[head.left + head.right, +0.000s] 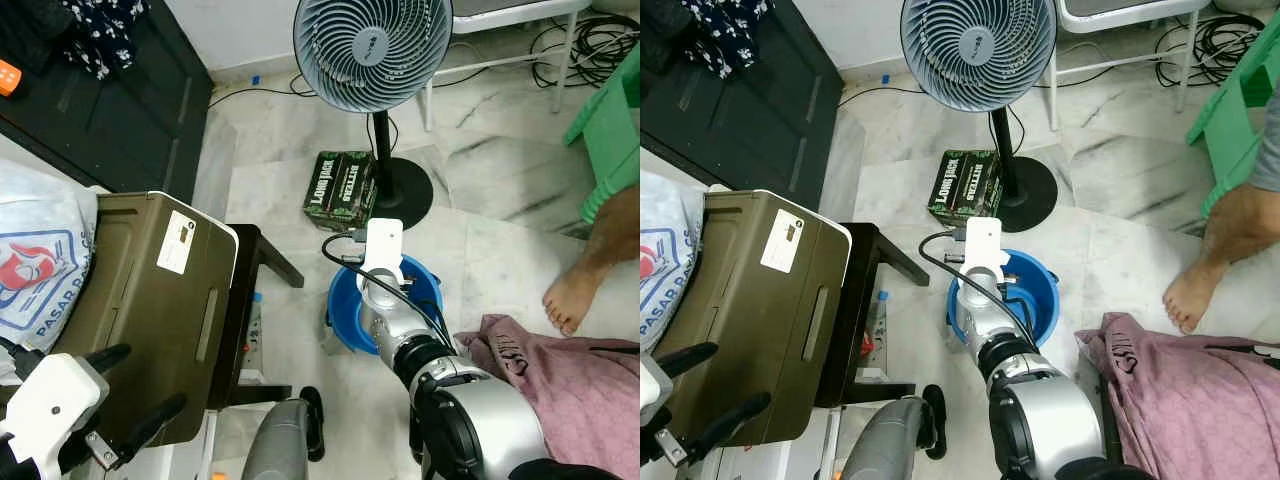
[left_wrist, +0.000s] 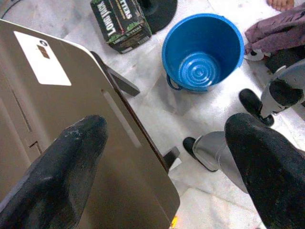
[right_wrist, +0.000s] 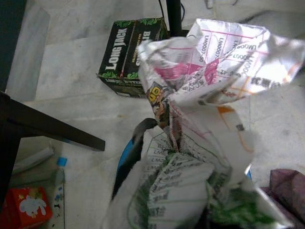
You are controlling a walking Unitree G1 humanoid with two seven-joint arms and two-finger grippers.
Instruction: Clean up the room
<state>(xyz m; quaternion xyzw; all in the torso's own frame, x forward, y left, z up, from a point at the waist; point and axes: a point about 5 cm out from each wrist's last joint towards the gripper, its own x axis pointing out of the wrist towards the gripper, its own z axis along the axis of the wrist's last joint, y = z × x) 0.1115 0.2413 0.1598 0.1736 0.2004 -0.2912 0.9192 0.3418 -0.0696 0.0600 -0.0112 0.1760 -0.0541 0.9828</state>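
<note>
My right gripper [image 1: 384, 262] reaches forward above a blue bucket [image 1: 343, 322] on the marble floor. It is shut on a crumpled printed paper [image 3: 209, 95], which hangs over the bucket's mouth in the right wrist view. One black finger [image 3: 132, 152] shows beside the paper. The bucket [image 2: 202, 52] looks bare inside. My left gripper [image 1: 140, 388] is open at the lower left, hovering over an olive hard case [image 1: 140, 300] with nothing between its fingers.
The case lies on a dark stool [image 1: 255, 300]. A standing fan [image 1: 372, 50] and a Long Jack carton [image 1: 340, 190] are just beyond the bucket. A person's bare foot [image 1: 580, 290], a mauve cloth [image 1: 570, 390] and a green chair [image 1: 610, 120] are on the right, a plastic bag [image 1: 35, 250] on the left.
</note>
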